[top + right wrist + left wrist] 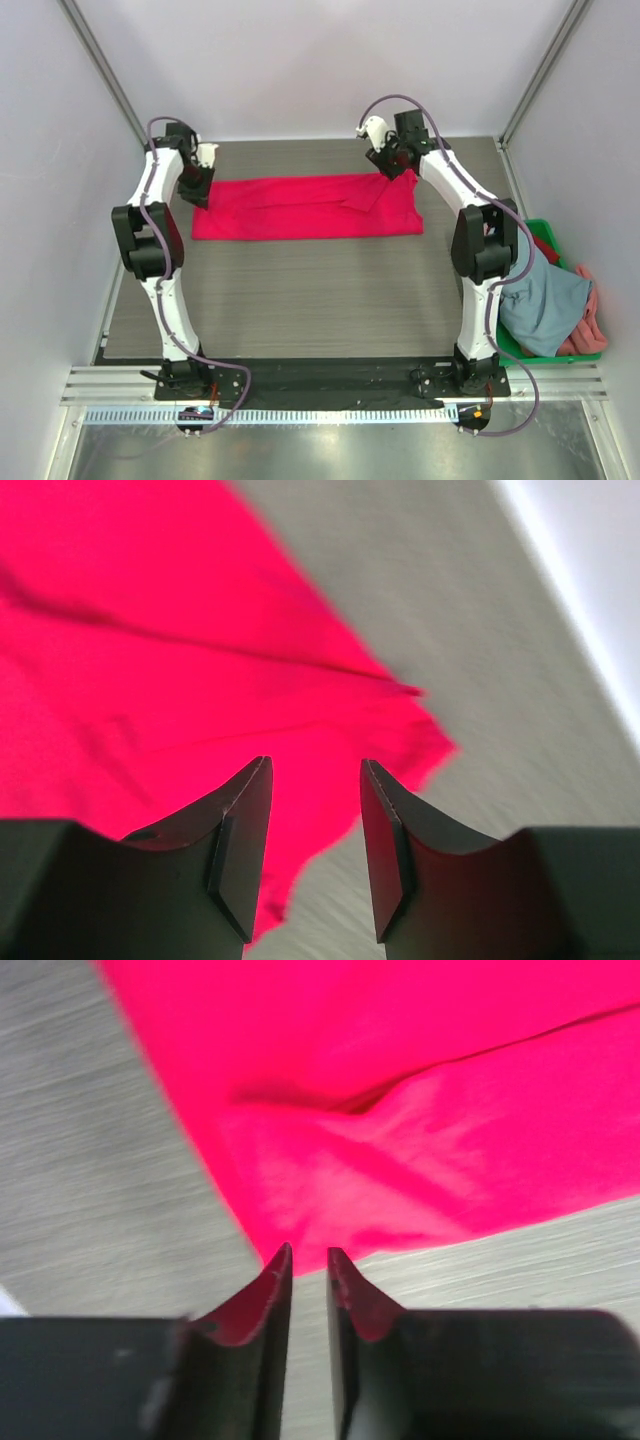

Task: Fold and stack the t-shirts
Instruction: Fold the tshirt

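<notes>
Smooth crimson t-shirt [300, 208], flat oblong; left pincer [308, 1252] narrow, right pincer [315, 765] wider, both empty.

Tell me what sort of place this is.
Probably a robot test cell in a lab, not a home: plain white walls on metal posts box in a grey table, two arms are bolted to its near edge, and a red t-shirt lies flat for folding.
</notes>
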